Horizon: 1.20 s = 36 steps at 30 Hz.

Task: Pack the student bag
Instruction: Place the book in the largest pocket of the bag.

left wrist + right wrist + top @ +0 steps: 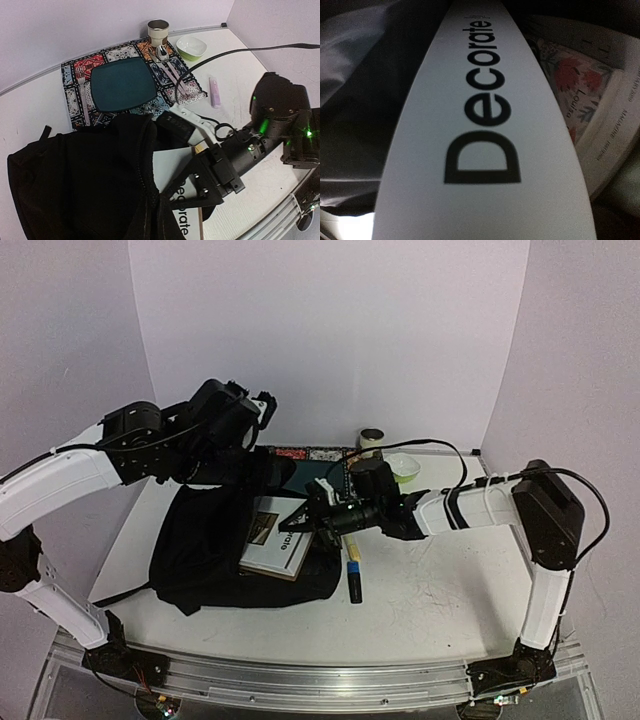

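The student bag [200,540] lies at the left middle of the table, a big black fabric backpack [75,185] with its mouth toward the right. My left gripper [262,462] is shut on the bag's upper edge and holds it lifted; in the left wrist view black fabric hides its fingers. A white book [278,548] lettered "Decorate" [480,125] lies halfway into the opening. My right gripper [305,520] is shut on its spine end, one black finger [200,182] lying over the cover [172,162]. Beside it a flowered book [580,100] lies in the bag.
Behind the bag lies a patterned placemat [125,52] with a teal plate [122,82], a fork [82,95] and a spoon [170,65]. A cup [158,31], a green bowl [191,46] and a lilac tube [214,91] are nearby. A yellow-and-black marker [353,570] lies under the right arm.
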### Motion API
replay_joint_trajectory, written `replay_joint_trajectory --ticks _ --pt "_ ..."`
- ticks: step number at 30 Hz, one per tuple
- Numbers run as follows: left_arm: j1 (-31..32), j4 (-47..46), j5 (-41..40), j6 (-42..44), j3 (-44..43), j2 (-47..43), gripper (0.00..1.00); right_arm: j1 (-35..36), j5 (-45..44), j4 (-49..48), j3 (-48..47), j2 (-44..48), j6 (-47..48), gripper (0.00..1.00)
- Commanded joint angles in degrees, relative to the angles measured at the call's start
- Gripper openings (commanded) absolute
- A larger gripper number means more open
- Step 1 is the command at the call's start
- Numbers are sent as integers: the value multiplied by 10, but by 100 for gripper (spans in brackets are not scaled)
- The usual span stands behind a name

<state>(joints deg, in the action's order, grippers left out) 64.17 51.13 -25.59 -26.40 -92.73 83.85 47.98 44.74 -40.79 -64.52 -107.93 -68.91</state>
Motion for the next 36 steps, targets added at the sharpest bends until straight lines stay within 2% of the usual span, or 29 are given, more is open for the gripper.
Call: replay_joint_trajectory --ticks 1,6,10,16,23,27,36 --pt "2 -93 8 4 12 -60 0 22 48 -19 -61 -42 -7 44" --pt "3 -94 -26 -1 41 -99 0 24 49 1 -54 -39 6 47" --pt "2 -97 17 5 45 -96 0 26 24 59 -77 -43 37 50" --pt "3 -118 102 16 38 -76 0 28 -13 109 -130 -76 71 60" --pt "3 -118 9 -27 71 -110 0 28 -58 182 -114 -39 133 77" --pt "2 -117 -30 -38 92 -131 0 27 -89 230 -95 -5 162 84" --pt "2 -118 -19 -42 95 -122 0 28 -128 305 -89 26 205 87"
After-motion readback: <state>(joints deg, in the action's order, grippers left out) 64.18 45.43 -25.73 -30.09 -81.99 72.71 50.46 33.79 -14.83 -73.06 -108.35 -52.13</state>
